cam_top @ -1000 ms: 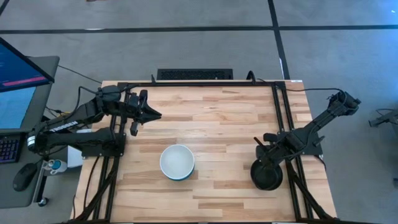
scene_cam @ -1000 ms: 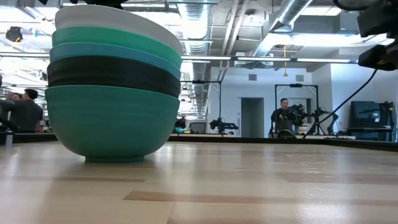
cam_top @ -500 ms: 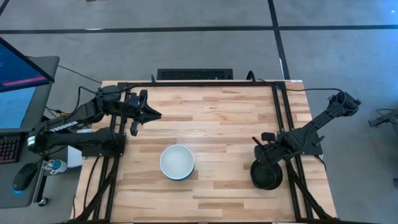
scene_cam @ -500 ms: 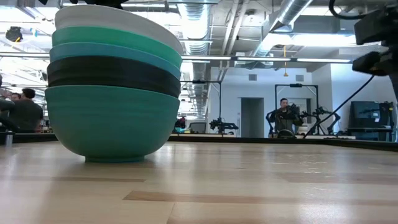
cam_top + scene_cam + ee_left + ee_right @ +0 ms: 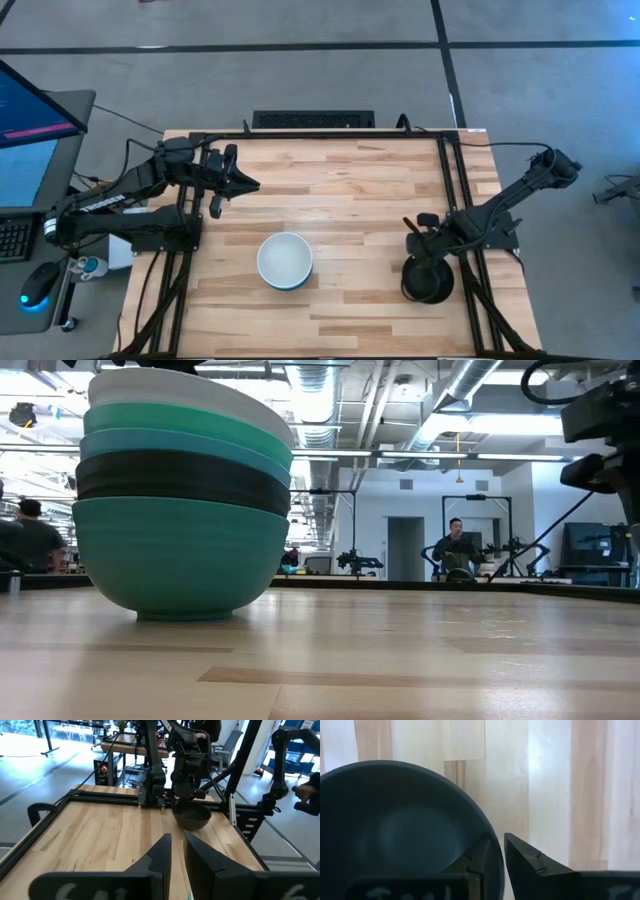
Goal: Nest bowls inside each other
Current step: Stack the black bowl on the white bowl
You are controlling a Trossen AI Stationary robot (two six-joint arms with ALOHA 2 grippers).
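Observation:
A stack of several nested bowls [image 5: 285,260] stands near the table's middle on its teal bottom bowl, with the white one on top; it fills the left of the low view [image 5: 180,500]. A lone black bowl [image 5: 428,283] is near the table's right edge, also seen in the left wrist view [image 5: 192,816]. My right gripper [image 5: 418,262] is over that bowl's rim and part open around it. My left gripper [image 5: 250,185] waits shut at the far left of the table, touching nothing. My right gripper does not yet hold the black bowl; it is open astride the rim [image 5: 489,832], with one finger [image 5: 475,862] inside the bowl and the other finger [image 5: 530,862] outside. The fingers come from above, pointing down. The bowl stays upright on the table.
Black frame rails [image 5: 455,200] run along the table's left, right and far edges. Bare wood [image 5: 355,265] lies between the stack and the black bowl. A monitor [image 5: 30,110] stands off the table's left side. People [image 5: 455,545] are in the room behind.
My right arm has barely moved, staying part open around the black bowl's rim. The stack and my left arm have kept still.

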